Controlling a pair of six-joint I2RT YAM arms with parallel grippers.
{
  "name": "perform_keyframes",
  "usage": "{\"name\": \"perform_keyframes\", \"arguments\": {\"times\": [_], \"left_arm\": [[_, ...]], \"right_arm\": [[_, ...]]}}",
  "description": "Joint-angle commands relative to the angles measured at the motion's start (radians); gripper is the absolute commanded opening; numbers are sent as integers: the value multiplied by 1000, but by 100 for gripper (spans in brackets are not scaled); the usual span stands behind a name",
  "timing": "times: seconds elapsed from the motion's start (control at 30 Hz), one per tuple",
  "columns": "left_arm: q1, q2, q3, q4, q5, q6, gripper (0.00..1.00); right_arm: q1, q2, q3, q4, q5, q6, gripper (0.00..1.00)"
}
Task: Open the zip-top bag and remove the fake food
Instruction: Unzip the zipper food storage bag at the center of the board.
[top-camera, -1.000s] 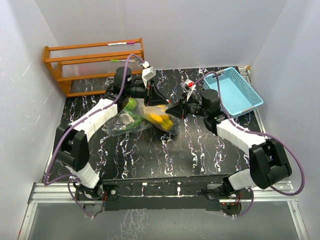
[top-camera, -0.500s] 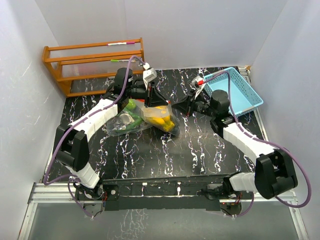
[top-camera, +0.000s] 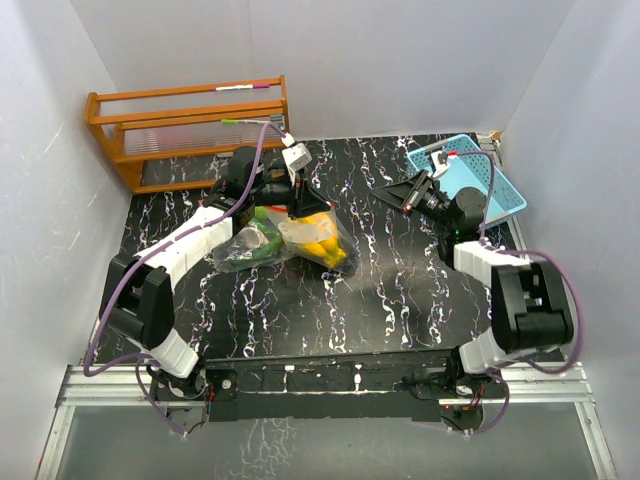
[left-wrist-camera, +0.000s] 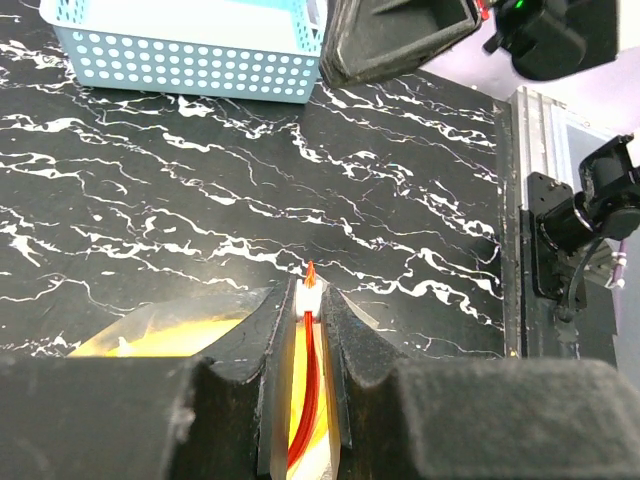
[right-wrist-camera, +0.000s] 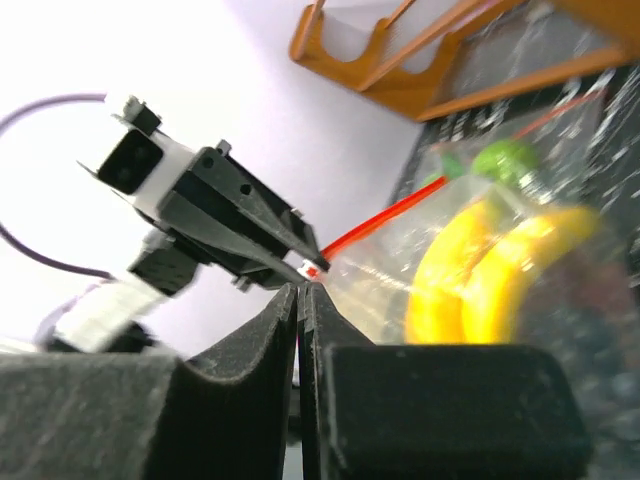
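Observation:
A clear zip-top bag (top-camera: 288, 238) lies at mid-left on the table. Inside it show yellow bananas (top-camera: 320, 240) and green fake food (top-camera: 262, 214). My left gripper (top-camera: 318, 205) is shut on the bag's top edge. In the left wrist view the red zip strip (left-wrist-camera: 306, 390) and its white slider (left-wrist-camera: 308, 296) sit between the fingers of the left gripper (left-wrist-camera: 308, 300). My right gripper (top-camera: 378, 196) hangs to the right of the bag, apart from it, shut on nothing. The right gripper (right-wrist-camera: 300, 288) faces the bananas (right-wrist-camera: 480, 280) and the zip strip (right-wrist-camera: 400, 215).
A light-blue perforated basket (top-camera: 490, 185) stands at the back right, partly behind the right arm. A wooden rack (top-camera: 190, 125) stands at the back left against the wall. White walls close in the table on three sides.
My right gripper has pulled back from the bag, to the right toward the basket, and its jaws have closed. The left gripper has kept its hold on the bag's edge.

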Motion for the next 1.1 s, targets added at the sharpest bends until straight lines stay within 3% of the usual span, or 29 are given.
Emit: {"name": "perform_keyframes", "arguments": {"times": [0.0,0.23,0.53,1.07], "left_arm": [[8,-70,-15,39,-49,12,0],[8,-69,-23,46,-51,11,0],[8,-57,-29,82,-48,-10,0],[8,-64,-63,119,-41,-23,0]], "right_arm": [[-3,103,-54,556,-49,646,8],[-4,144,-120,619,-10,885,8],[17,251,-159,915,3,1200,8],[58,214,-154,917,2,1220,7]]}}
